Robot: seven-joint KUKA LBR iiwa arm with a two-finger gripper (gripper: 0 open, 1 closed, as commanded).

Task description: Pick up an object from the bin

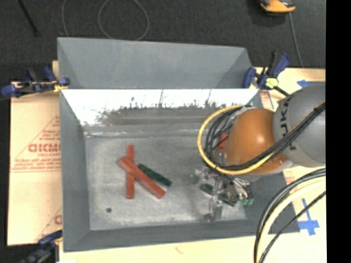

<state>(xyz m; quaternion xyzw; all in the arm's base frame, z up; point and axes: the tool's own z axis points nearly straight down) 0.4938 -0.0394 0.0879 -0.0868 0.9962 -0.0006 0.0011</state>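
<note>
We judge nothing picked yet: our gripper [218, 197], open or clenched we cannot tell, hangs apart from crossed flat red sticks [131, 171] and a dark green stick [155, 175].

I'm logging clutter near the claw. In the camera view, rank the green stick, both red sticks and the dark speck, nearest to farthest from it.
1. Green stick and slanted red stick, just left of the claw: too close to call.
2. Upright red stick, further left.
3. Dark speck, toward the front-left corner.
</note>
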